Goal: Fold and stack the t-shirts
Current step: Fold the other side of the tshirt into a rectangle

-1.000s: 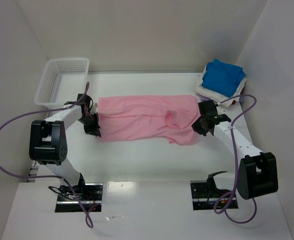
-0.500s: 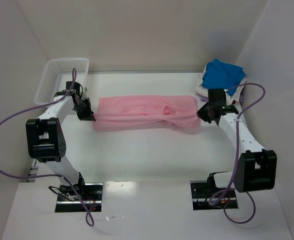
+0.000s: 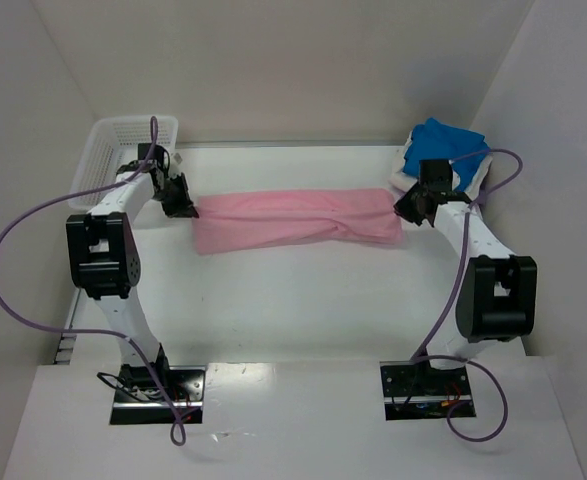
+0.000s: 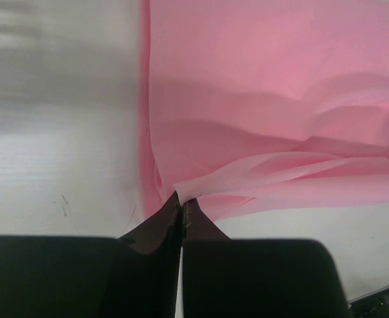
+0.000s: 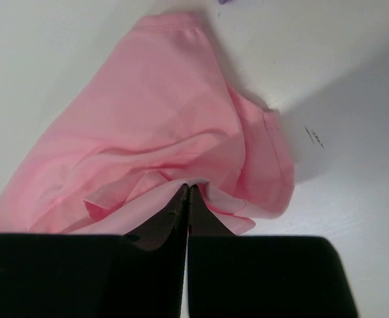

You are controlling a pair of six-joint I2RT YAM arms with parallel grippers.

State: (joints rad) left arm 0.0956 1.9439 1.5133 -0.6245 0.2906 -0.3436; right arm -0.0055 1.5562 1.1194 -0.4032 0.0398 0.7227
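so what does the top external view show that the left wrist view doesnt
Only top external: the white mesh basket far left, the blue t-shirt lying on the white t-shirt far right, the right gripper at the right end of the pink t-shirt, and that shirt stretched into a long narrow band. Only left wrist: the left gripper's fingers pressed shut on a thin fold at the shirt's edge. Both: the pink t-shirt, the left gripper and the white table.
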